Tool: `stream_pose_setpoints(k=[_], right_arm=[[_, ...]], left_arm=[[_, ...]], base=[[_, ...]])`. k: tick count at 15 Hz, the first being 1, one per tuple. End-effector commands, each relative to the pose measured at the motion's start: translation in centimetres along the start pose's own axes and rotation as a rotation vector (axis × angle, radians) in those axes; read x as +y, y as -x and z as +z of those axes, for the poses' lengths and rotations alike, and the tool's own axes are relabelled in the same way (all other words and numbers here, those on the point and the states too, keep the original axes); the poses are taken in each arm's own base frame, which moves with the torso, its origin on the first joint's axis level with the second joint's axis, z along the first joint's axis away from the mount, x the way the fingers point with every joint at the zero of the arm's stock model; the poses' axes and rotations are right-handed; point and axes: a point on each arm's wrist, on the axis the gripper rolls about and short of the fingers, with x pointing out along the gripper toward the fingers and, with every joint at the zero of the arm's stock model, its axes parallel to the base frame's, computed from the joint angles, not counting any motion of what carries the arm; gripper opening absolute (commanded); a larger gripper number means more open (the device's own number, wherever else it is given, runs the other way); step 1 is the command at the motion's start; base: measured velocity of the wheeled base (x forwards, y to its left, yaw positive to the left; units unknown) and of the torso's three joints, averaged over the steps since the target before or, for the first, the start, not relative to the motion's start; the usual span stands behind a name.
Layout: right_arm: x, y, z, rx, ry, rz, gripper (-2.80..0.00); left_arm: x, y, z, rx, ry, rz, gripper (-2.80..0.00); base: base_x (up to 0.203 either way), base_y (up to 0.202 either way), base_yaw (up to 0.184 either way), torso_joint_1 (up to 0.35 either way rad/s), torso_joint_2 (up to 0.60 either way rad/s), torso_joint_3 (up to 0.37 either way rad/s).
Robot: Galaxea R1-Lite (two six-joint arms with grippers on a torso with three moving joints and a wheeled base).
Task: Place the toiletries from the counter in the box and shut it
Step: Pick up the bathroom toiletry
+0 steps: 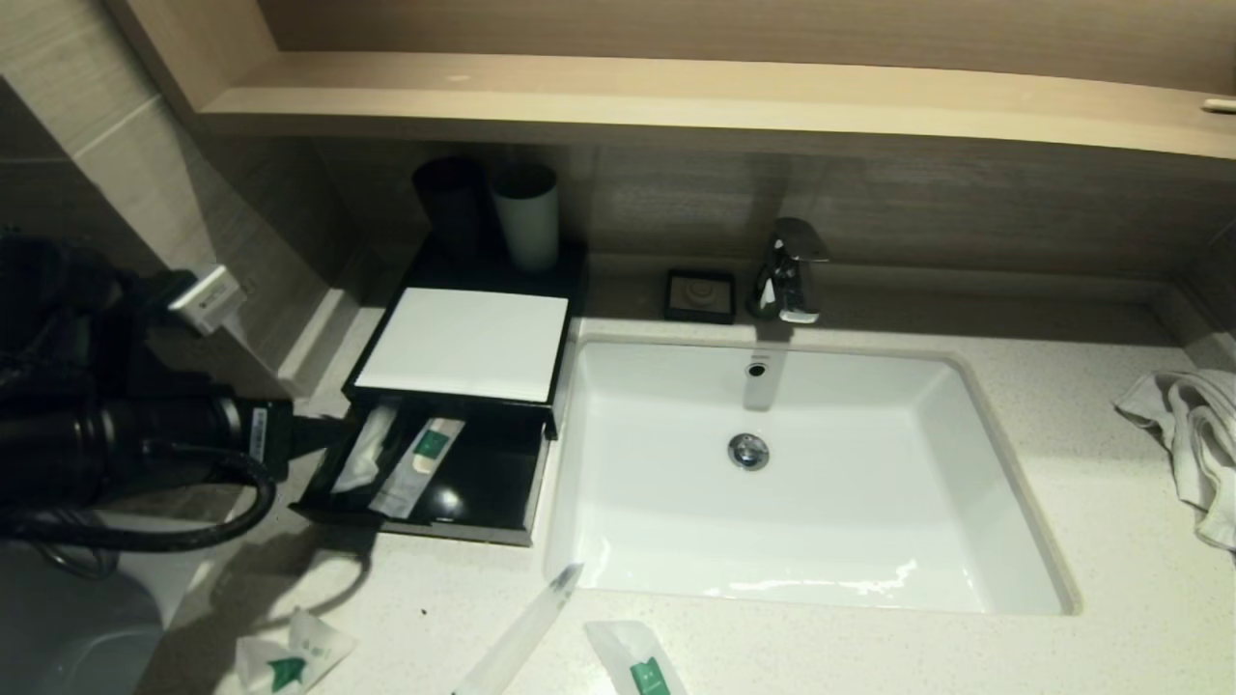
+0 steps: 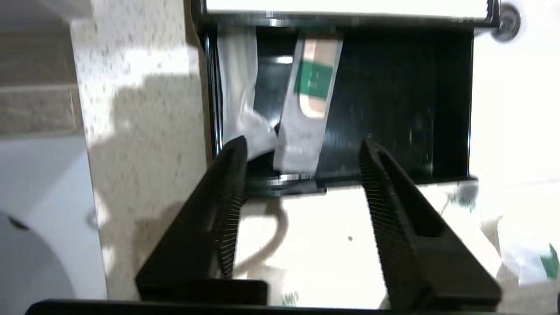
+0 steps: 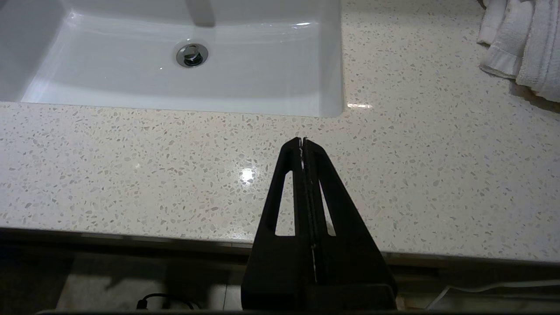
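The black box with a white top panel stands left of the sink, its front drawer pulled out. In the drawer lie a white sachet and a green-labelled sachet. On the counter near the front edge lie another green-labelled sachet, a long clear-wrapped stick and a third sachet. My left gripper is open and empty at the drawer's front left corner, facing the sachets. My right gripper is shut and empty over the counter's front edge.
The white sink fills the middle, with a faucet and a small black soap dish behind it. A black cup and a white cup stand on the back part of the box's top. A white towel lies at the right.
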Motion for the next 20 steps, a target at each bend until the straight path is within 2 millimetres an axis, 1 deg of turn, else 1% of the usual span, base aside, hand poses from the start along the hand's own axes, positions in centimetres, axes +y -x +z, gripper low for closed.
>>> stream_pose_setpoints(k=[1,4,5,7,10,11,13,15,16,18,20], right_arm=[[0.0,0.0,0.0,0.0,0.001,0.001,-2.8],[0.0,0.0,0.0,0.0,0.001,-0.001,-2.8],[0.0,0.0,0.0,0.0,0.001,0.001,-2.8],[0.0,0.0,0.0,0.0,0.001,0.001,-2.8],[0.0,0.0,0.0,0.0,0.001,0.001,-2.8],[0.0,0.0,0.0,0.0,0.001,0.001,-2.8],[0.0,0.0,0.0,0.0,0.001,0.001,-2.8],[0.0,0.0,0.0,0.0,0.001,0.0,-2.8],[0.0,0.0,0.0,0.0,0.001,0.001,-2.8],[0.0,0.0,0.0,0.0,0.001,0.001,-2.8],[0.0,0.0,0.0,0.0,0.001,0.001,-2.8]], left_arm=[[-0.3,1.9,-0.6,0.004,0.003,0.001,-2.8],[-0.6,2.4,-2.2,0.032,-0.007,-0.028,-2.8],[-1.1,2.3,-2.5,0.044,-0.021,-0.073,-2.8],[-1.9,2.0,-2.8,0.061,-0.042,-0.137,-2.8],[-4.1,1.6,-2.6,0.079,-0.106,-0.253,-2.8],[-5.0,1.5,-3.0,0.098,-0.134,-0.297,-2.8],[-6.1,1.7,-4.7,0.147,-0.18,-0.362,-2.8],[-6.7,2.5,-6.2,0.172,-0.215,-0.407,-2.8],[-6.8,2.6,-6.8,0.186,-0.228,-0.417,-2.8],[-6.8,2.4,-7.0,0.198,-0.25,-0.422,-2.8],[-6.9,2.3,-7.7,0.228,-0.261,-0.427,-2.8]], base=[[0.0,0.0,0.0,0.0,0.0,0.0],[0.0,0.0,0.0,0.0,0.0,0.0],[0.0,0.0,0.0,0.0,0.0,0.0],[0.0,0.0,0.0,0.0,0.0,0.0],[0.0,0.0,0.0,0.0,0.0,0.0],[0.0,0.0,0.0,0.0,0.0,0.0],[0.0,0.0,0.0,0.0,0.0,0.0],[0.0,0.0,0.0,0.0,0.0,0.0],[0.0,0.0,0.0,0.0,0.0,0.0],[0.0,0.0,0.0,0.0,0.0,0.0],[0.0,0.0,0.0,0.0,0.0,0.0]])
